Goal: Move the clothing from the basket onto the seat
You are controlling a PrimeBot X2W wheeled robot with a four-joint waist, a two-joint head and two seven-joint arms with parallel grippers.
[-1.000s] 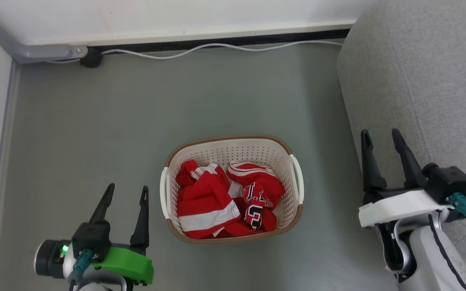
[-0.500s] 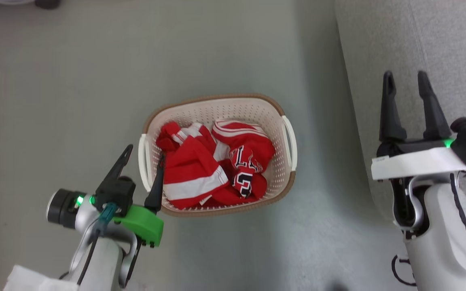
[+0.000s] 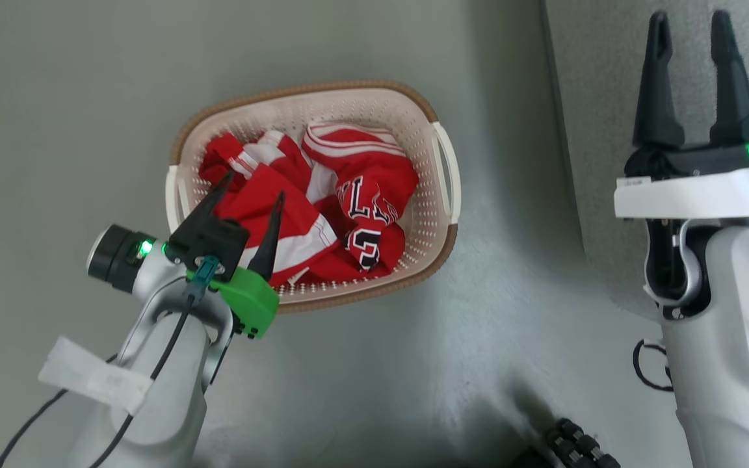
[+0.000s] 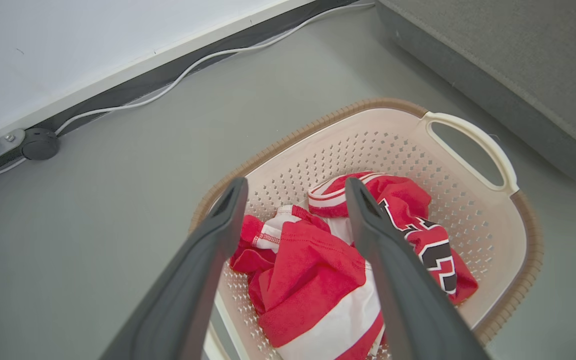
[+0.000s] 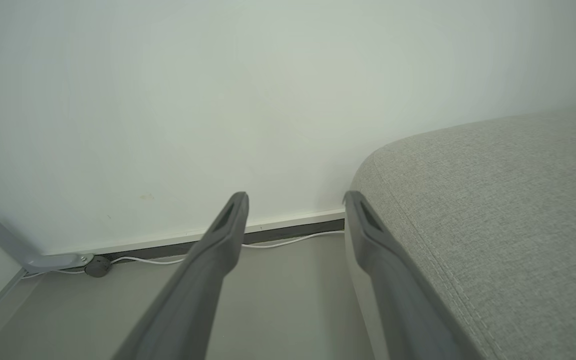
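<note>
My left tool [image 3: 254,184] hangs over the left end of the cream-white perforated plastic laundry basket with the brown woven-look rim [image 3: 309,88]. Its two dark fingers are spread apart and grasp nothing. In the left wrist view red fabric shows in the gap between the fingers, but I cannot tell whether the tips touch it.

The red thin-fabric sports clothing [image 3: 374,172] lies crumpled inside the basket. The garment with the broad white stripe [image 3: 308,242] is on the left side, under my left tool. The jersey with black-and-white lettering [image 3: 365,224] is bunched on the right side.

The basket stands on the plain grey floor [image 3: 75,97]. The large grey fabric-upholstered sofa [image 3: 595,97] is just to its right, with a strip of floor between them.

My right tool [image 3: 688,14] is held up in front of the sofa, fingers released and empty. In its wrist view they point past the sofa's rounded edge toward a white wall [image 5: 268,100], and a thin white cable [image 5: 288,241] runs along the foot of that wall.
</note>
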